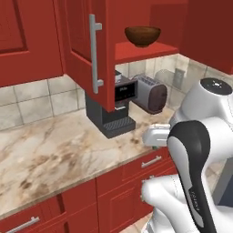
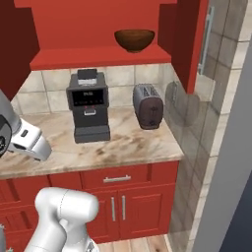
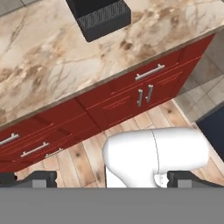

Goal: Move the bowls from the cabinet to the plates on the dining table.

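Note:
A dark glossy brown bowl (image 1: 142, 35) (image 2: 134, 40) stands upright on the red shelf (image 2: 98, 57) of the open cabinet (image 1: 84, 41). The cabinet's doors are swung out, each with a long silver bar handle (image 1: 94, 53) (image 2: 206, 39). My white hand (image 1: 156, 135) (image 2: 30, 140) hangs low over the counter's front edge, well below the bowl and apart from it. In the hand view my gripper (image 3: 111, 179) points down at the floor, its dark fingertips (image 3: 37, 178) far apart and nothing between them. The plates and the dining table are out of view.
Under the shelf a dark coffee machine (image 1: 113, 109) (image 2: 87, 106) and a toaster (image 1: 151, 93) (image 2: 147, 106) stand on the marble counter (image 1: 50, 150) (image 2: 128, 142) (image 3: 52, 65). Red drawer fronts (image 3: 144, 83) run below. A grey tiled wall (image 2: 216, 123) closes the right side.

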You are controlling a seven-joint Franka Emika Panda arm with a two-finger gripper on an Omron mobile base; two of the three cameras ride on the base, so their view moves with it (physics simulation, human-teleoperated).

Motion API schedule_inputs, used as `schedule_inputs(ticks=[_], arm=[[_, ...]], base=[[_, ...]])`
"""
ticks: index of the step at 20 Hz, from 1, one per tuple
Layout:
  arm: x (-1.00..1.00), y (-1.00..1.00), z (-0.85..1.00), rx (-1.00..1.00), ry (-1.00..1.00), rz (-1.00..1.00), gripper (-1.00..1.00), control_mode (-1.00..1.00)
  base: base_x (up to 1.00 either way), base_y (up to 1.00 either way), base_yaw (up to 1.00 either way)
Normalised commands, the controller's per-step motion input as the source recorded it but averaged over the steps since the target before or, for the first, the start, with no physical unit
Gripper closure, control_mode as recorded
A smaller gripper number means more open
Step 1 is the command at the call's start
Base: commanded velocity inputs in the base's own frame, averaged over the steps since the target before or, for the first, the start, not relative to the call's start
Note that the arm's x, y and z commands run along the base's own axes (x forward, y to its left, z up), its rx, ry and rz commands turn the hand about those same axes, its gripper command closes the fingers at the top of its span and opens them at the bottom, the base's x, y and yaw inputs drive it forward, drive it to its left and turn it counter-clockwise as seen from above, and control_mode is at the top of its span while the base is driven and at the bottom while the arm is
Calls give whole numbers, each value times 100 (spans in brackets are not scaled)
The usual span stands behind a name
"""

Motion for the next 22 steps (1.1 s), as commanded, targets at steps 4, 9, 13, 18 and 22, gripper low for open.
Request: schedule_inputs(ticks=[4,9,13,18,22], arm=[[0,0,0,0,0,0,-100,100],[0,0,0,0,0,0,-100,100],[0,0,0,0,0,0,-100,100],[0,0,0,0,0,0,-100,100],[0,0,0,0,0,0,-100,100]], base=[[41,-77,7],[31,-61,7],[30,-2,0],[53,0,0],[67,0,0]])
